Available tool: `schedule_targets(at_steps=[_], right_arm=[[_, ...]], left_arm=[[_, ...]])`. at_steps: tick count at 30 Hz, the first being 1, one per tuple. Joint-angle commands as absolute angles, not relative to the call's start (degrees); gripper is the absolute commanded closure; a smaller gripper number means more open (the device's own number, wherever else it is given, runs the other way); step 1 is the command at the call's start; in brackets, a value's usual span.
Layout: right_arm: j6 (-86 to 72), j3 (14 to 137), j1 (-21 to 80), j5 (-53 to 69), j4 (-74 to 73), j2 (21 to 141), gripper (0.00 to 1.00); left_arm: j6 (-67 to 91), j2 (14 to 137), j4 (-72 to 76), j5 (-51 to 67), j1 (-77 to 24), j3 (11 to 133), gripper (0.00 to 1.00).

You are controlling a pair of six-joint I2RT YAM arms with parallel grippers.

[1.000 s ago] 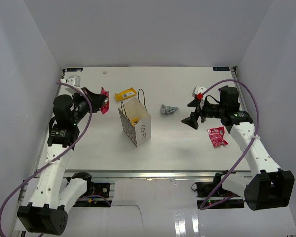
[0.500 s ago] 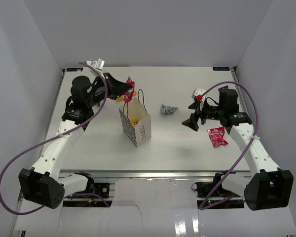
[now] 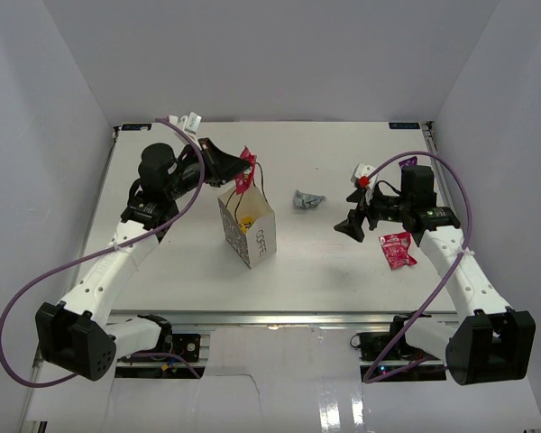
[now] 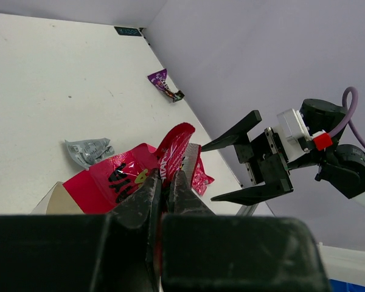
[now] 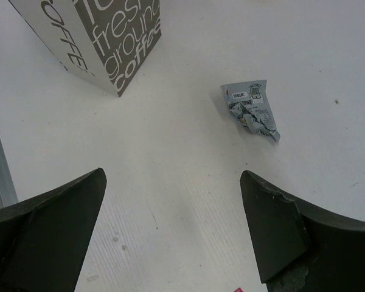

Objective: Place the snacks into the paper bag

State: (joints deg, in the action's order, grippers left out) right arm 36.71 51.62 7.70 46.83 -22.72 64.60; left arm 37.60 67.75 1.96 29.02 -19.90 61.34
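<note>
My left pincer (image 4: 168,182) is pressed together on the edge of a red-pink pouch (image 4: 118,179), which is glossy and crinkled with black print. I hold it over the open mouth of the paper bag (image 3: 252,236). From above, the pouch's long axis runs roughly 12 to 6 o'clock, and it hangs edge-on at the bag's 12 o'clock rim. The bag stands upright left of the table's (image 3: 325,262) middle. It is white, with grey "COFFEE" lettering on the end facing 5 o'clock, and a yellow wrapper (image 3: 246,219) shows inside. A silver-grey foil packet (image 3: 307,199) lies at the bag's 2 o'clock. A second red-pink pouch (image 3: 398,249) lies at 3 o'clock, well apart, and a dark purple packet (image 4: 165,85) lies by the wall (image 4: 243,61). My right pincer (image 3: 345,210) hovers spread wide between the foil packet and the second pouch, gripping nothing.
</note>
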Motion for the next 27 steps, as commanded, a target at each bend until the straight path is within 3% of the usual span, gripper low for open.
schedule_targets(at_steps=[1, 15, 27], right_arm=[[37.71, 51.50, 7.38, 47.20, -22.68, 64.34, 0.03], [37.88, 50.89, 7.38, 47.55, -23.64, 64.69, 0.03], [38.06, 50.80, 7.30, 47.55, -23.82, 65.21, 0.03]], left_arm=[[38.06, 65.74, 4.57, 29.36, -20.13, 61.96, 0.94], [37.71, 63.19, 8.44, 23.47, -20.13, 62.14, 0.91], [39.55, 65.13, 7.65, 29.53, -20.13, 58.99, 0.90]])
